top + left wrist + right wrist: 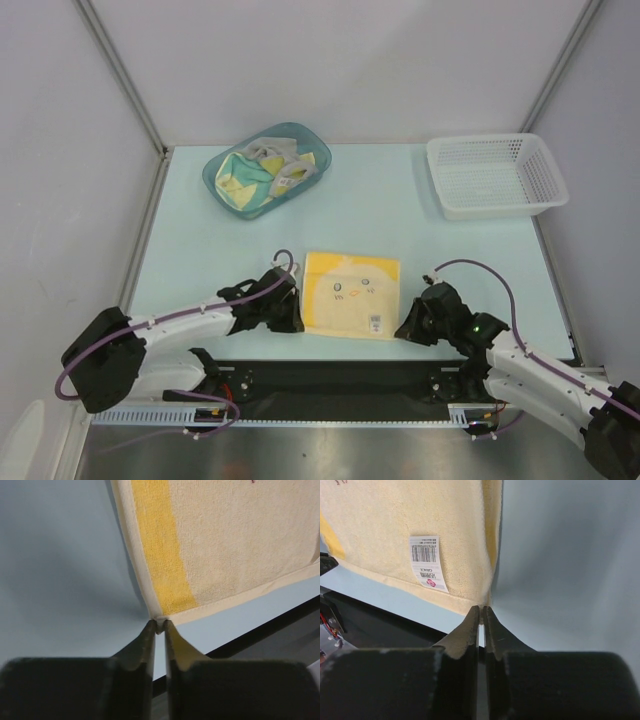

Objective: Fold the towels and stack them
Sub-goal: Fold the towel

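Folding starts from the near edge here. The spread towel (350, 295), cream with yellow bands, lies flat on the counter (200, 250) between the two arms, well apart from the other towels (262, 172), which are heaped in the teal tub (210, 180) at the back left. The white basket (495, 210) sits at the back right.

The left pincer (159, 625) has its tips drawn almost together on the towel's near-left corner, with only a thin slit between them. The hem's point sits in that slit, but I cannot tell how firm the hold is. The right pincer (481, 611) is closed on the near-right corner, just beside the barcode tag (426, 562), and it bites very little cloth.

My judgement is that the fold goes well only if both corners are truly caught. With so little hem in each nip, a corner could slip free on the lift, most likely on the left. Both arms should rise together and only slightly, then carry the near edge straight away toward the far edge at one pace. The cloth between them should stay lightly taut so it neither sags nor skews. The corners should land squarely on the far corners before either pincer lets go.
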Robot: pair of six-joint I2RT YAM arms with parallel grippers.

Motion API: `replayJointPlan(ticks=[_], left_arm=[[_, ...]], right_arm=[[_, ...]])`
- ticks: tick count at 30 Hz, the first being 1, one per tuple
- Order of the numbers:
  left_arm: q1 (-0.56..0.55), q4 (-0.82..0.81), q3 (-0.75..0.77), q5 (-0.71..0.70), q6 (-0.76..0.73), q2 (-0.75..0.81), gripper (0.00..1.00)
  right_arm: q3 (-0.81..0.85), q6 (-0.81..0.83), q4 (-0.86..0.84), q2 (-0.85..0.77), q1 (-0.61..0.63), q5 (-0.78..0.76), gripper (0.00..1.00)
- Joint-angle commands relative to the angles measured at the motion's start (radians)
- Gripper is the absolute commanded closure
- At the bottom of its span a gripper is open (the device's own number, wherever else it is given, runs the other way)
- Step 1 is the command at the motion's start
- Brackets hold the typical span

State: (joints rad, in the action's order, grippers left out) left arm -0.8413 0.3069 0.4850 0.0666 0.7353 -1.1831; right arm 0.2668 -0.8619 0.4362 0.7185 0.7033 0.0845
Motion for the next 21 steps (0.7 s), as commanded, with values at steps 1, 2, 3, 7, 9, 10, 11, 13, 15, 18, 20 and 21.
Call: replayJointPlan(ticks=[1, 2, 3, 7, 9, 10, 11, 13, 15, 18, 20, 21], left_arm=[[-0.002, -0.014, 0.001, -0.002, -0.001, -0.018, 0.76], [-0.002, 0.001, 0.01, -0.013, -0.004, -0.018, 0.67], [-0.002, 0.05, 0.039, -0.025, -0.01, -0.015, 0.64], [-0.002, 0.176, 0.185, -0.138, -0.068, 0.005, 0.5], [0.004, 0.198, 0.3, -0.2, -0.105, -0.015, 0.46], [0.014, 0.181, 0.332, -0.203, -0.152, -0.029, 0.46], [0.021, 0.161, 0.361, -0.197, -0.178, -0.067, 0.46], [0.033, 0.106, 0.44, -0.169, -0.233, -0.119, 0.47], [0.053, 0.077, 0.505, -0.136, -0.263, -0.215, 0.49], [0.093, 0.098, 0.593, -0.128, -0.281, -0.363, 0.53], [0.123, 0.109, 0.632, -0.12, -0.292, -0.459, 0.56], [0.133, 0.095, 0.647, -0.125, -0.293, -0.479, 0.57]], right_arm=[[0.005, -0.006, 0.006, -0.011, 0.002, -0.032, 0.86], [0.014, -0.008, 0.013, -0.011, 0.002, -0.035, 0.79], [0.026, -0.005, 0.042, -0.013, 0.002, -0.041, 0.77], [0.142, 0.021, 0.146, -0.01, 0.002, -0.129, 0.69], [0.225, 0.064, 0.136, 0.039, 0.001, -0.186, 0.69], [0.244, 0.09, 0.11, 0.067, -0.01, -0.192, 0.69], [0.265, 0.115, 0.076, 0.135, -0.021, -0.181, 0.7], [0.316, 0.186, -0.031, 0.211, -0.05, -0.145, 0.73], [0.363, 0.231, -0.109, 0.338, -0.111, -0.111, 0.76], [0.399, 0.305, -0.209, 0.493, -0.198, -0.095, 0.8], [0.423, 0.351, -0.253, 0.556, -0.232, -0.052, 0.83], [0.434, 0.362, -0.283, 0.591, -0.26, -0.049, 0.83]])
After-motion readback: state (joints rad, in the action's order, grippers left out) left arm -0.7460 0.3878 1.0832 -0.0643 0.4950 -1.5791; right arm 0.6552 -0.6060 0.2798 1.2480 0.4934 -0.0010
